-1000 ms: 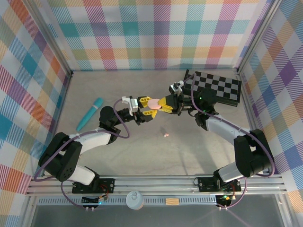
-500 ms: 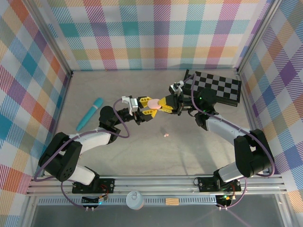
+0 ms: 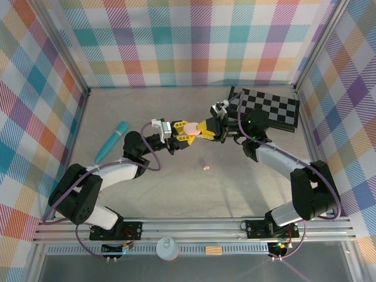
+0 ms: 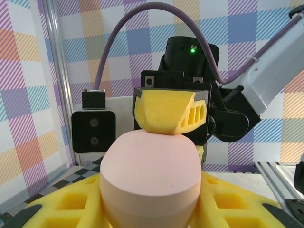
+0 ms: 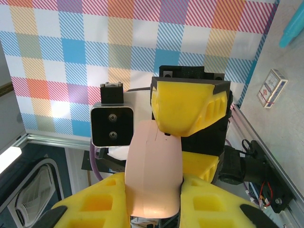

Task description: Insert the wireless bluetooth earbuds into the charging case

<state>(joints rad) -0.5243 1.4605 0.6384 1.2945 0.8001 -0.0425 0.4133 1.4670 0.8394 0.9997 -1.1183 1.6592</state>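
Two robot arms meet above the middle of the grey bench (image 3: pixel 176 194), sharing one pink pebble-shaped plastic charging case (image 3: pixel 191 126) held clear of the surface. The right gripper (image 3: pixel 200 130) comes in from the right, its yellow fingers clamped narrowly on the right end of the case. The left gripper (image 3: pixel 185 134) faces it from the left, its yellow fingers (image 4: pixel 57 209) pressed against the case's flanks and, by the look of it, gripping too. Seen from the left wrist, one right finger (image 4: pixel 167 112) rests on top of the pink shell. A grip from both ends suggests one arm steadies the body so the other can work the lid, which looks shut along its seam. The tiny pink plastic earbud (image 3: pixel 205 168) lies alone on the bench, on the near side of the case and well apart from both grippers, out of the way until the case is open. A long teal plastic tube (image 3: pixel 111 141) lies at the left, and a black-and-white checkered board (image 3: pixel 267 108) sits at the far right, neither part of the job. The earbud cannot go in before the lid is up
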